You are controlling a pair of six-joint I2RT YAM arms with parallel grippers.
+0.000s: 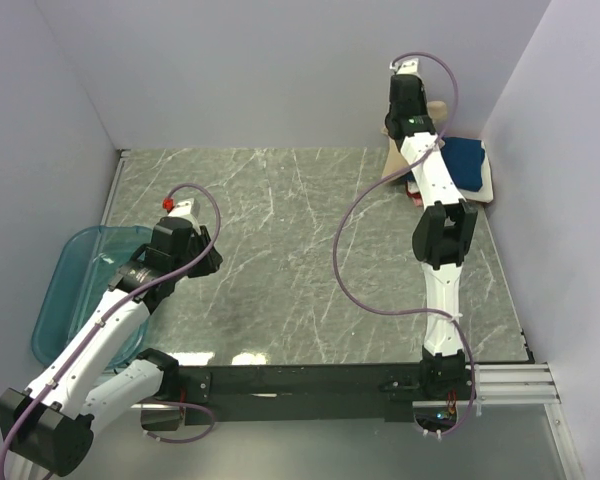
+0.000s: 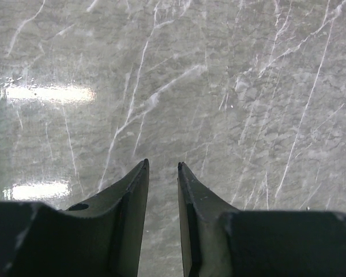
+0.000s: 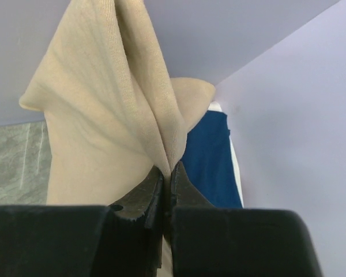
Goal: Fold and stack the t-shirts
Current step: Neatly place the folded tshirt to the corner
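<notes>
My right gripper (image 1: pixel 398 128) is at the back right corner, shut on a fold of the tan t-shirt (image 3: pixel 104 115); the pinch shows in the right wrist view (image 3: pixel 166 168). The tan cloth (image 1: pixel 394 160) hangs from it above and beside a stack of folded t-shirts. The stack has a navy blue one (image 1: pixel 467 160) on top, with a white edge (image 1: pixel 486 186) and a bit of red (image 1: pixel 412 188) beneath. The navy one also shows in the right wrist view (image 3: pixel 210 161). My left gripper (image 1: pixel 210 252) hovers over bare marble at the left, its jaws slightly apart and empty (image 2: pixel 162 165).
A translucent teal plastic tub (image 1: pixel 75 270) sits at the left edge beside my left arm. Lavender-grey walls close in the back and both sides. The marble tabletop (image 1: pixel 280 250) lies between the arms. A purple cable loops off the right arm.
</notes>
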